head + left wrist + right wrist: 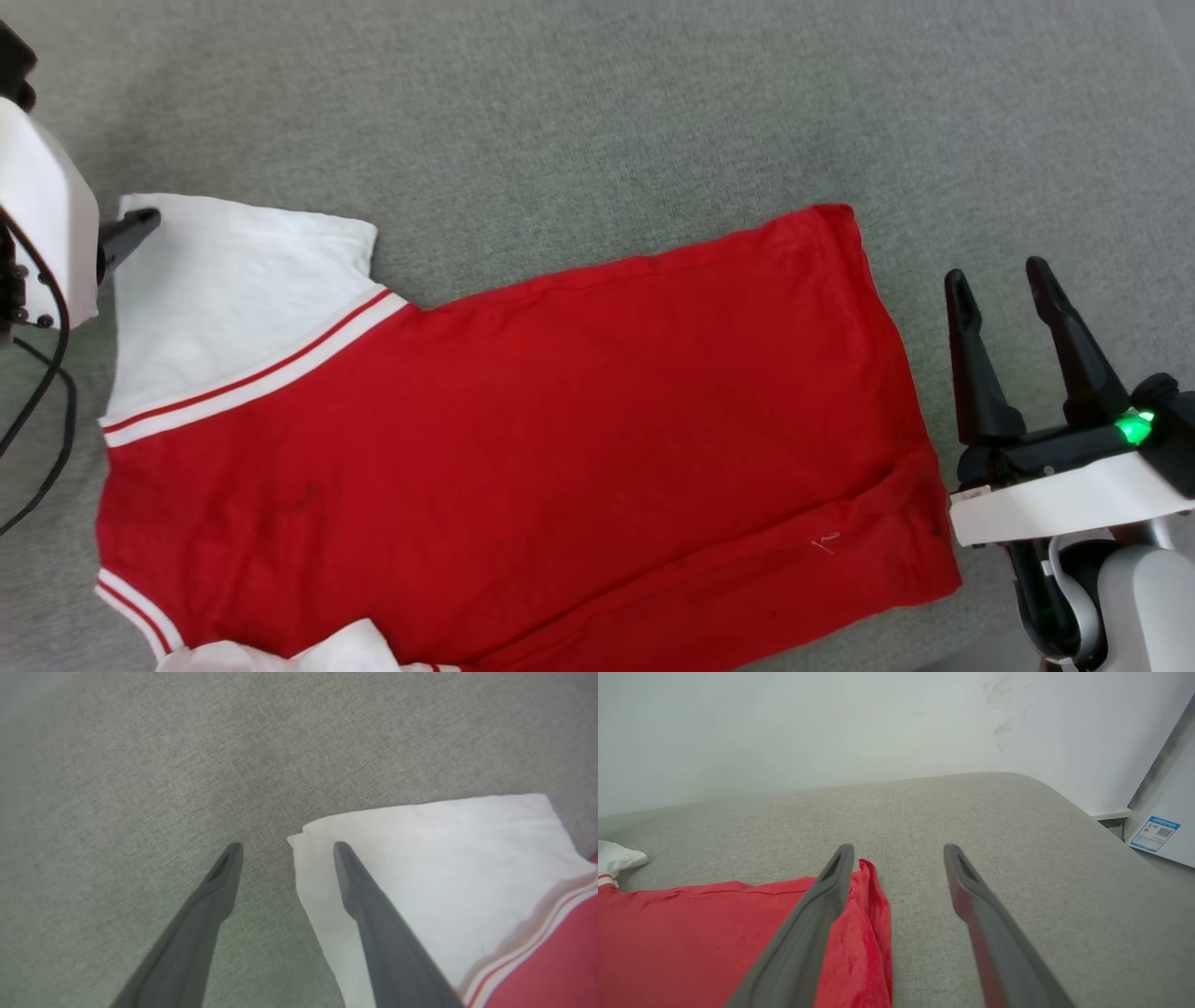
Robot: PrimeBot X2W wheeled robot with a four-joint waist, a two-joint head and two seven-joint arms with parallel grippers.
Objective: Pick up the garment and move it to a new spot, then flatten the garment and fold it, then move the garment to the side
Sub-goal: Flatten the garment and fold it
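Note:
The garment (523,439) lies spread flat on the grey cushioned surface (597,112), plain red side up, with a white sleeve (233,289) at the upper left and its hem toward the right. My left gripper (285,851) is open and straddles the sleeve's outer corner (420,858), one finger over the white cloth and one over the grey fabric. One dark left fingertip (131,229) shows at that corner in the head view. My right gripper (1013,280) stands open just right of the hem. In the right wrist view the garment's red hem corner (873,891) shows beyond the right gripper's fingers.
A second white sleeve (327,653) peeks out at the bottom edge. Black cables (47,411) hang by the left arm. Behind the surface stands a pale wall (831,728); the cushion's rounded edge (1064,798) drops off at the right near a white panel with a blue label (1155,833).

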